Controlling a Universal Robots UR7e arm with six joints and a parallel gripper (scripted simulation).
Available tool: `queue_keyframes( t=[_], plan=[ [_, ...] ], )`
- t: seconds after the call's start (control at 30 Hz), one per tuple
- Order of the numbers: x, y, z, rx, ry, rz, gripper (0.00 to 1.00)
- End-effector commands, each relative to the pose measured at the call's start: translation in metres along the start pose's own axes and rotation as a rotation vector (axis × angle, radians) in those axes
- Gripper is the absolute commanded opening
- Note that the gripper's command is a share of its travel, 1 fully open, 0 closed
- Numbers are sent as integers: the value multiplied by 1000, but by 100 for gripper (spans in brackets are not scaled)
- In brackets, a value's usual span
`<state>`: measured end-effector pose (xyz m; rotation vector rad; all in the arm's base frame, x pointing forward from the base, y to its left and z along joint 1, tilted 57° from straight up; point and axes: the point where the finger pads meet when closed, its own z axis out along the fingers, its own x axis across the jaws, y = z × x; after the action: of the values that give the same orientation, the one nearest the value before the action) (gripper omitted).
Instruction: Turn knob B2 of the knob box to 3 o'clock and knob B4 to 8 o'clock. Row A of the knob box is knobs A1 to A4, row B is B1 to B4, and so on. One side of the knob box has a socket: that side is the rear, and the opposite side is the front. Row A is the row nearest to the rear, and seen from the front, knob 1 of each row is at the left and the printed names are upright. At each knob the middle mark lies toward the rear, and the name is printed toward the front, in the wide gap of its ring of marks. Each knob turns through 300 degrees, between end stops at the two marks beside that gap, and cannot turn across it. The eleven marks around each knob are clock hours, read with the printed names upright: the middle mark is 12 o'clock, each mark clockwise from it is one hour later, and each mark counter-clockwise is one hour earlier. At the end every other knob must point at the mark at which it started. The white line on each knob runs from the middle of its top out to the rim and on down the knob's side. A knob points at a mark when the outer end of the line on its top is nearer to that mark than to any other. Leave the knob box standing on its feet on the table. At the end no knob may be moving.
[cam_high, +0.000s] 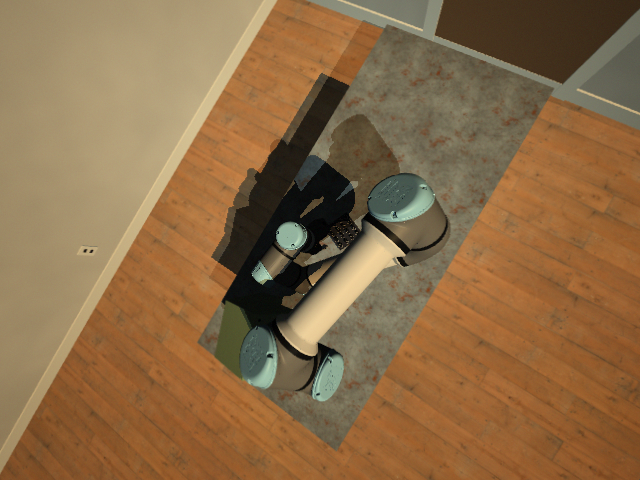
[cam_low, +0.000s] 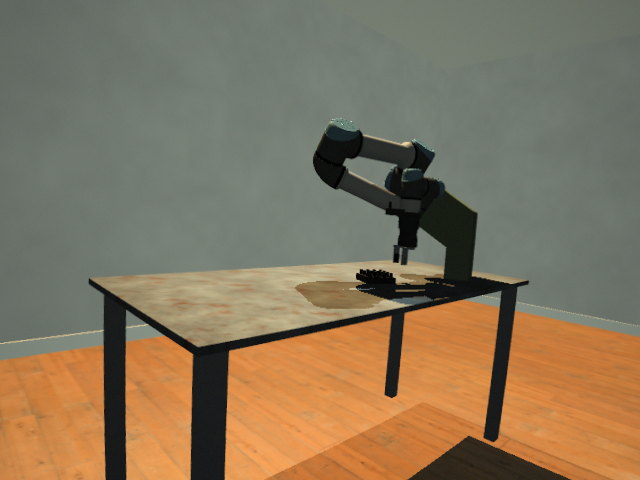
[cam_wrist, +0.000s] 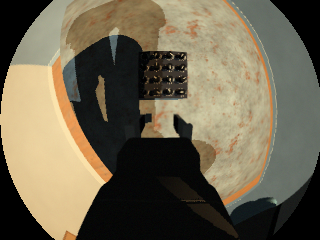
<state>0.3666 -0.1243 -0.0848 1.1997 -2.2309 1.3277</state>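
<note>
Hanging above counter (cam_low: 217, 310), tool (cam_low: 400, 255) released, fingers spread wide, nothing between them, pointing down. Knob box (cam_low: 375, 276) sits on counter below and just beside tool, apart from it. Wrist view: knob box (cam_wrist: 163, 75) beyond fingertips; knob marks too small to read. Green pedestal (cam_low: 457, 242) behind arm.

Mottled stone-look table (cam_low: 206, 304) w/ dark legs carries the knob box (cam_low: 375, 276) and, apparently, a green pedestal (cam_low: 457, 242).

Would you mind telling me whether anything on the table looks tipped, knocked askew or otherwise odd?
Nothing stands out. The knob box sits flat on the table, and the open gripper hangs above it, apart from it. The knob markings are too small to read.
</note>
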Motion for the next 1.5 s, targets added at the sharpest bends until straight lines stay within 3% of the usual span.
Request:
queue_keyframes(
  t=[0.0,0.43,0.9,1.47],
  plan=[
    [0,0,0,1,-1,0,100],
    [-1,-1,0,1,-1,-27,100],
    [-6,-7,-1,1,-1,-173,100],
    [-17,-19,-1,1,0,-540,100]
  ],
)
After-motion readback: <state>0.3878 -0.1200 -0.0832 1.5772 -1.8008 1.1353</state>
